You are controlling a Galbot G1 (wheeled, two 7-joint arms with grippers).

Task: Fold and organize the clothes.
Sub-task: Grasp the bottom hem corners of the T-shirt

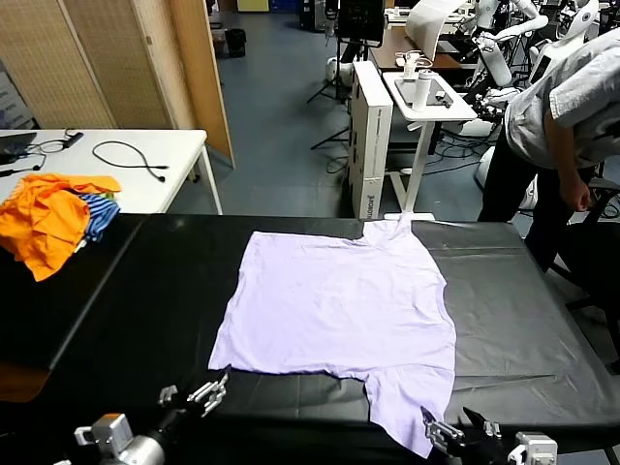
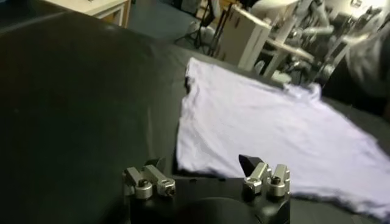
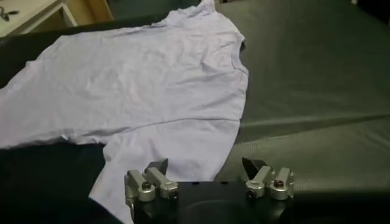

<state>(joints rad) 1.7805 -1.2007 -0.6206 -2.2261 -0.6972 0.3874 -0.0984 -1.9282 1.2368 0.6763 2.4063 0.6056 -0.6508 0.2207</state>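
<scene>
The pale lavender T-shirt [image 1: 339,305] lies spread flat, plain side up, on the black table [image 1: 145,291]. One sleeve points to the near edge, the other to the far edge. My left gripper [image 1: 194,397] is open and empty, just short of the shirt's near left hem; the shirt also shows in the left wrist view [image 2: 274,131] beyond that gripper [image 2: 204,164]. My right gripper [image 1: 460,426] is open and empty at the near sleeve; in the right wrist view it [image 3: 207,165] hovers over the edge of that sleeve [image 3: 177,146].
An orange and blue-striped clothing heap [image 1: 53,218] lies at the table's far left. A white side table [image 1: 116,160] with cables stands behind it. A person [image 1: 557,116] stands at the far right corner. A white stand [image 1: 417,107] is behind the table.
</scene>
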